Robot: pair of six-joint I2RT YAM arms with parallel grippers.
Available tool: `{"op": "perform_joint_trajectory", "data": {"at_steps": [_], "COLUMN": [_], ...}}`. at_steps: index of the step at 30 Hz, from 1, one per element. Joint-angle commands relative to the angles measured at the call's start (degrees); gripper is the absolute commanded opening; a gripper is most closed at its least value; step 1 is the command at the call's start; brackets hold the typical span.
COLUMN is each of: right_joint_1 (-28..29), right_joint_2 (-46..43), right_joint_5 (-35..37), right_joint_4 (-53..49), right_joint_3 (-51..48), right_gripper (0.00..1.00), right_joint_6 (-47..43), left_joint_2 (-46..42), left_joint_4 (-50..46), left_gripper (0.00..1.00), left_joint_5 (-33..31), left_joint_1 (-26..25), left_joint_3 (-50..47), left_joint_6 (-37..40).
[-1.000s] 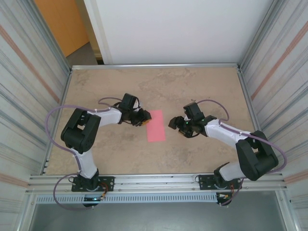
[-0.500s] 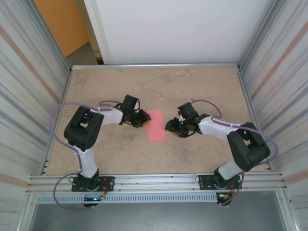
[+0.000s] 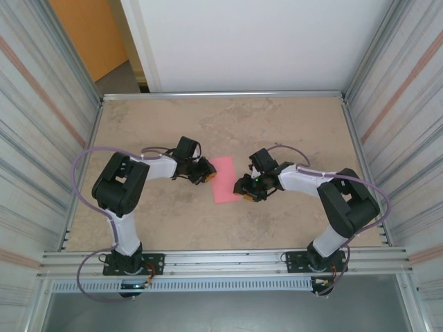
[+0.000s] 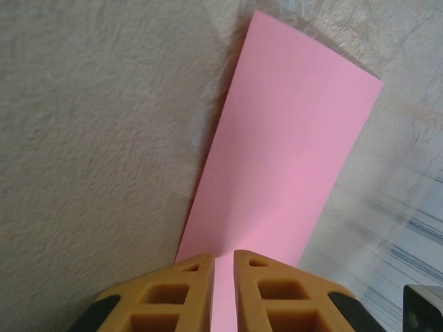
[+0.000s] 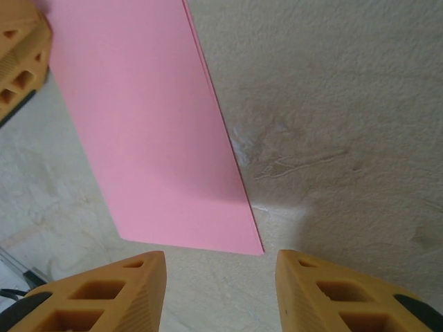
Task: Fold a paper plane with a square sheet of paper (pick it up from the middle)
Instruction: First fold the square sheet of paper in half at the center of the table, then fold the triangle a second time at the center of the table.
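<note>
Seen from above, the folded pink sheet of paper (image 3: 223, 178) lies on the tabletop (image 3: 291, 124) between the left gripper (image 3: 208, 174) and the right gripper (image 3: 242, 191), which has closed in since a second ago. At the left wrist, the fingers (image 4: 183, 294) are almost clenched over the sheet's edge; I cannot tell whether they grasp it, and catching one layer could crumple it. At the right wrist, the fingers (image 5: 118, 290) stand released beside the near corner.

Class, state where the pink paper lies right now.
In the top view, the pink paper lies near the middle of the table, between the left pincer and the right pincer.

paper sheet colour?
The paper is plain pink, no pattern; clearest in the left wrist view.
</note>
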Motion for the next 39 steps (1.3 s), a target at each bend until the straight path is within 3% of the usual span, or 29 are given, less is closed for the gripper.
{"op": "perform_joint_trajectory", "data": {"at_steps": [1, 31, 39], "right_joint_1": [0.8, 1.5, 1.4], "right_joint_2": [1.5, 3.4, 2.4], "right_joint_5": [-1.2, -3.4, -0.2], "right_joint_4": [-2.4, 0.2, -1.5], "right_joint_3": [1.7, 2.8, 2.9], "right_gripper": [0.44, 0.37, 0.37], "right_joint_6": [-1.8, -3.7, -3.5], "left_joint_2": [2.5, 3.4, 3.5], "left_joint_4": [-6.4, -6.7, -7.1], "left_gripper": [0.16, 0.15, 0.15], "left_joint_5": [-2.1, -0.8, -0.7], "left_joint_1": [0.5, 0.8, 0.9], "left_joint_3": [-0.6, -0.4, -0.3], "left_joint_6": [-0.3, -0.2, -0.2]}}
